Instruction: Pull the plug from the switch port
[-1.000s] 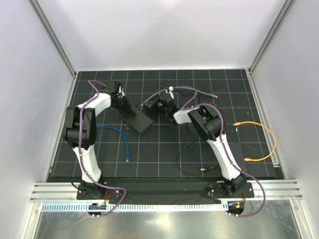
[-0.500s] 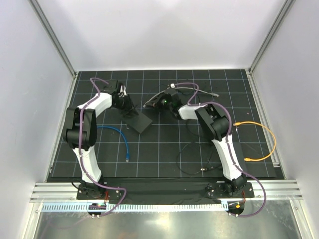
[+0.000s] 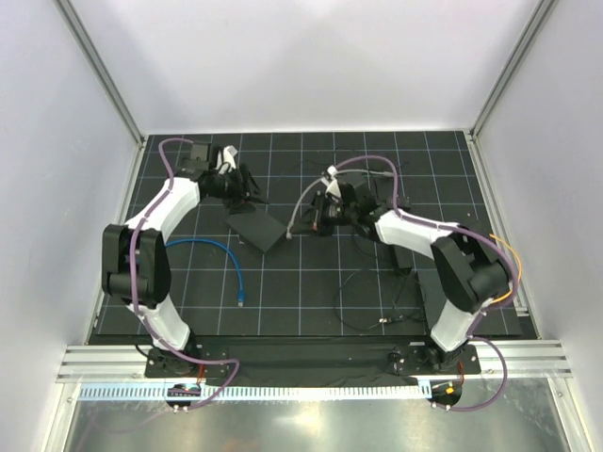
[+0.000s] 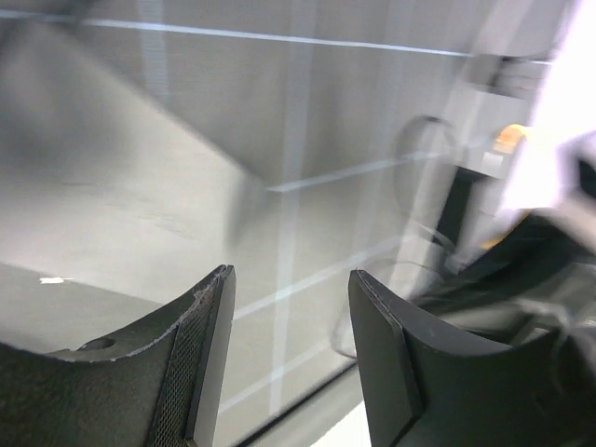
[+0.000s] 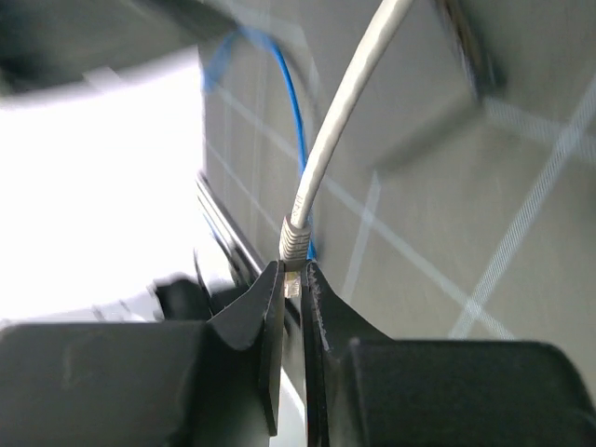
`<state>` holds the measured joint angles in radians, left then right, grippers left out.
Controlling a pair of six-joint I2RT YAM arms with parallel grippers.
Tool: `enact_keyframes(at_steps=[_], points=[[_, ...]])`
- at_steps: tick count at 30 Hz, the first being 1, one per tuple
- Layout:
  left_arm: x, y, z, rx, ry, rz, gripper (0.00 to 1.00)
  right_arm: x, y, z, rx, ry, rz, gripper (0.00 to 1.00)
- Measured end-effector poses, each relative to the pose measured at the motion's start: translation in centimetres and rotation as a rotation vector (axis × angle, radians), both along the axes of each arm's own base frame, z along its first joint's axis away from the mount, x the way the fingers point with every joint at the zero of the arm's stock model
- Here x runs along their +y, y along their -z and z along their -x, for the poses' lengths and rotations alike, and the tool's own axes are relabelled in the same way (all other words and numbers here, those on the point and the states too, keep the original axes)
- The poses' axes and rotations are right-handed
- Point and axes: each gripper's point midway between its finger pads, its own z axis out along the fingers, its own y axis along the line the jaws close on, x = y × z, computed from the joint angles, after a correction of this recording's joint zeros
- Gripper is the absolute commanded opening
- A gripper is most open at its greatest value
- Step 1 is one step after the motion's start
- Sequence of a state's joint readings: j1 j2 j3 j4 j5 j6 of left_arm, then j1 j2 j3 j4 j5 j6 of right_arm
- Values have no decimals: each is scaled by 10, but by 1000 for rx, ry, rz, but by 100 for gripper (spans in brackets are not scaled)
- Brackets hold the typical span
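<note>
Right gripper (image 5: pixel 291 270) pinched almost shut on the grey plug (image 5: pixel 295 244), trailing a pale cable up and away from the fingertips. Left gripper (image 4: pixel 289 345) spread wide with nothing between the fingers, only blurred mat beyond. From overhead, nearest the camera, a slotted white strip (image 3: pixel 311 388) along the near edge, with both arm bases bolted just behind it. Further in, a black mat (image 3: pixel 311 273) ruled with a pale grid, spread across the work surface. On its left half, a blue cable (image 3: pixel 237 278) lying loose; at the right edge, an orange cable (image 3: pixel 514 278) looping partly behind the right arm. Toward the middle, the flat black switch (image 3: pixel 259 229) set at an angle, with the plug held clear of it just to its right and the left gripper poised just beyond its far corner. Behind everything, plain white walls (image 3: pixel 301 66) framed by aluminium posts (image 3: pixel 99 71), closing in the cell on three sides
</note>
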<state>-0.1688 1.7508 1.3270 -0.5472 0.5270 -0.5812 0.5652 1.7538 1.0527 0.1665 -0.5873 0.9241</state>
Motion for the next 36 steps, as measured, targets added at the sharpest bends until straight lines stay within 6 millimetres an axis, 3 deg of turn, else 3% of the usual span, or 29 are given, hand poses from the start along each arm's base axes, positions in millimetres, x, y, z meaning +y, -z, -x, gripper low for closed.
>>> enact_keyframes(at_steps=[5,9,14,17,23,28,29,32,33,34,35,36], points=[[-25,-42,11,-55,39,145,57,-26,16,57,46,-114,47,1],[-54,-49,36,-36,95,226,58,-48,21,101,44,-187,57,1],[-94,-28,75,56,171,248,58,-69,22,142,19,-248,31,1],[-115,-17,86,92,205,251,58,-76,28,158,25,-267,23,1],[-149,22,90,169,234,234,56,-81,37,170,44,-282,18,1],[-170,51,85,221,241,202,52,-82,27,174,15,-281,-5,1],[-175,53,84,223,246,200,50,-82,23,174,5,-280,-12,1],[-186,53,78,214,260,206,28,-82,16,174,-18,-279,-24,2],[-190,51,76,207,266,211,12,-83,16,174,-20,-277,-23,7],[-192,49,74,196,271,215,7,-83,16,174,-18,-275,-20,13],[-194,46,73,182,280,218,0,-84,17,173,-14,-267,-10,26],[-196,42,71,171,284,221,0,-85,19,172,-6,-255,7,34]])
